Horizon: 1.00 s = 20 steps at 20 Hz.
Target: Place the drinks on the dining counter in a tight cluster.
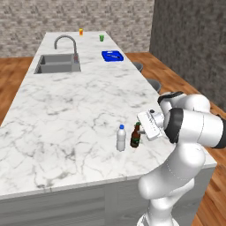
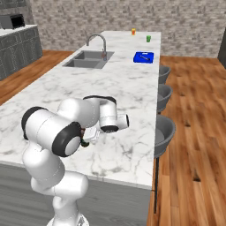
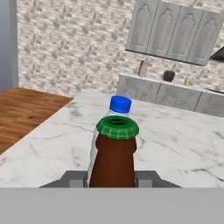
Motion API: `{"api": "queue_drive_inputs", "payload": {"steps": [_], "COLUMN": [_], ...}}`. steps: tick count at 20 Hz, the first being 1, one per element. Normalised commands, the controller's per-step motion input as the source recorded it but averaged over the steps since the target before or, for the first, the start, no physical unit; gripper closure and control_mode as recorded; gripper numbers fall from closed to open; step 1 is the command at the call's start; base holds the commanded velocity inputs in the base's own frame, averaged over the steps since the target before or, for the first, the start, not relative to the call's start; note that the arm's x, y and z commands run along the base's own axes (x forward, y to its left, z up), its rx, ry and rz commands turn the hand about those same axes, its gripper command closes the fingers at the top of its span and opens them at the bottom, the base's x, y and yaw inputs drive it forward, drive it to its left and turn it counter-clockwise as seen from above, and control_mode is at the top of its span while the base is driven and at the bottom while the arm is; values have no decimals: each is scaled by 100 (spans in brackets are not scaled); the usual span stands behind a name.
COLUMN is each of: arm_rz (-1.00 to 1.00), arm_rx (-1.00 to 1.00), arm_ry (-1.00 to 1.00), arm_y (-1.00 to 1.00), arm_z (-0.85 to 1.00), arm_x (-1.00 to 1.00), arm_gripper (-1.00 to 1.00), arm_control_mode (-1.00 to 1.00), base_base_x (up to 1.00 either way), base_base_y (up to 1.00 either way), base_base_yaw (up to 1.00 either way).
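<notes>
Now pincer [image 1: 142, 131] is clamped on the beer bottle [image 1: 135, 137], which stands upright on the worktop [image 1: 66, 101] near its front edge, just beside the water bottle [image 1: 121, 138]; in the hand view the water bottle's blue cap shows right behind the beer's green cap. Step looks like placing the beer next to the water. Next move: let go without tipping it, back off cleanly, then fetch the juice, not visible here.

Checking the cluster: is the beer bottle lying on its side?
No, the beer bottle stands upright beside the water bottle on the dining counter.
</notes>
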Motion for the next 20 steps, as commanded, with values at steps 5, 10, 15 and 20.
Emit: {"api": "queue_drive_inputs", "payload": {"steps": [5,10,15,20], "arm_rz": [0,0,0,0], "arm_rx": [0,0,0,0], "arm_ry": [0,0,0,0], "arm_y": [0,0,0,0], "arm_z": [0,0,0,0], "arm_x": [0,0,0,0], "arm_gripper": [100,100,-100,-100], "arm_control_mode": [-100,-100,-100,-100], "base_base_x": [0,0,0,0], "base_base_y": [0,0,0,0], "base_base_yaw": [0,0,0,0]}}
